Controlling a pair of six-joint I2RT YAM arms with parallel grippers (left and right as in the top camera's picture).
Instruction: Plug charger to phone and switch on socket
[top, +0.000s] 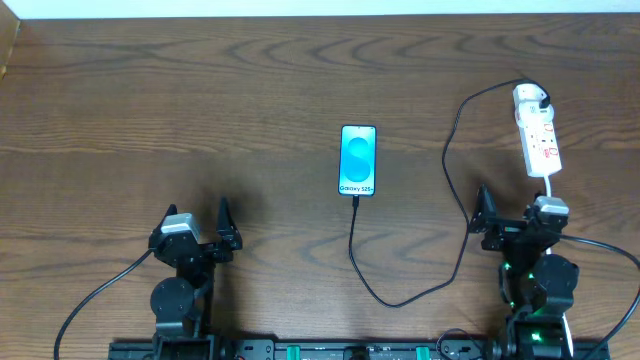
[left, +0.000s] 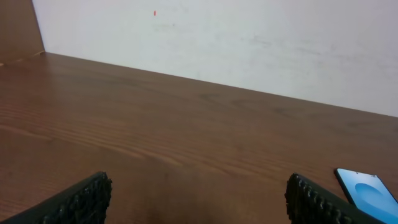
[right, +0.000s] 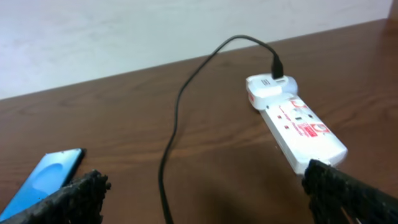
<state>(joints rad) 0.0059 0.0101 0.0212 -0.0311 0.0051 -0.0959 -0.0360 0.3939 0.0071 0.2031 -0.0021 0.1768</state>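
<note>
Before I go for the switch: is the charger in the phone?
Looks in: the charger ends right at the phone's bottom edge in the overhead view; seating too small to confirm.

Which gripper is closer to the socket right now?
Right. The right gripper sits just short of the socket, jaws open; the left gripper is far across the table, beyond the phone.

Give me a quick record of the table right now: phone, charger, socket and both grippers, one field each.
phone: flat mid-table, screen lit blue
charger: black cable from the white adapter on the socket, looping to the phone's bottom edge; seating unclear
socket: far right, switch state unreadable
left gripper: open, empty
right gripper: open, empty, close to the socket
</note>
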